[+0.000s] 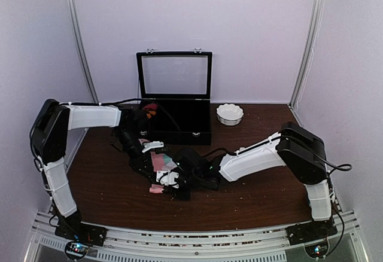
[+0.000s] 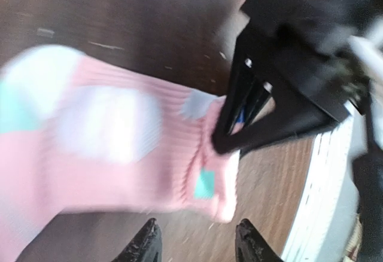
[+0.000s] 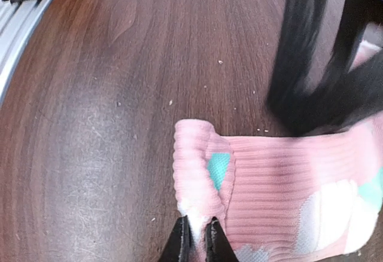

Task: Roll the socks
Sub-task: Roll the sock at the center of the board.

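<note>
A long pink sock (image 1: 160, 161) with mint and white patches lies flat on the dark wooden table. Its end (image 3: 197, 166) is folded over into a small roll. My right gripper (image 3: 197, 237) is shut on that rolled edge and pinches the fabric between its fingertips. In the left wrist view the same black right gripper (image 2: 281, 94) bites the sock's end (image 2: 218, 154). My left gripper (image 2: 197, 241) hovers just off the sock's (image 2: 119, 136) edge. It is open, with only bare table between its fingers (image 2: 146, 247). From above, both grippers meet over the sock, the left (image 1: 151, 165) and the right (image 1: 172, 181).
A black box (image 1: 179, 131) with its glass lid raised stands behind the sock, a dark red and orange bundle (image 1: 149, 110) at its left corner. A small white bowl (image 1: 230, 113) sits at the back right. The table's metal front rail (image 2: 326, 202) runs close to the sock.
</note>
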Tool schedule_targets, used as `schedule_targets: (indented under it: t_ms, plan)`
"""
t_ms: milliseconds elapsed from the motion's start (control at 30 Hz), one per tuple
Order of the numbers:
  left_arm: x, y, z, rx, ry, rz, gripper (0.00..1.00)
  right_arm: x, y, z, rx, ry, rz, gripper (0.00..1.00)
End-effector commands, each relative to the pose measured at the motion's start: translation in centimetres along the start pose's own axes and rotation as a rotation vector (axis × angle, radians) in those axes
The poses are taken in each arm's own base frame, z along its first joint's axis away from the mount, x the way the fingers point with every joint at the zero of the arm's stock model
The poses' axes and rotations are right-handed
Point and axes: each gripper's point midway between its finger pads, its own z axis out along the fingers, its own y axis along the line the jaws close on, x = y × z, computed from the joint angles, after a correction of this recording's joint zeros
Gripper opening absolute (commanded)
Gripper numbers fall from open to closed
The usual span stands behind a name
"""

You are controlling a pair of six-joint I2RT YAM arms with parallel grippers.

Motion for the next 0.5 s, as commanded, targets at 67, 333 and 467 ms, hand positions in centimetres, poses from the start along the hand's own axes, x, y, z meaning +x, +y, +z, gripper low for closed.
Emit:
schedule_targets:
  t_ms: [67,333,467]
  plan:
    - [-1.3,-1.1,-4.7,-0.184,-0.147,0.185,0.45,6.2,4.5,0.6,-0.214,0.197,0.315,0.0]
    - [0.9,-3.3,-0.7,-0.126,-0.065,0.263,0.36,6.7,4.6,1.1,-0.342,0.239,0.682,0.0]
    - [1.0,-4.0,1.0,-0.138,-0.057,0.305,0.33,7.5,4.0,0.6,-0.373,0.246,0.864,0.0]
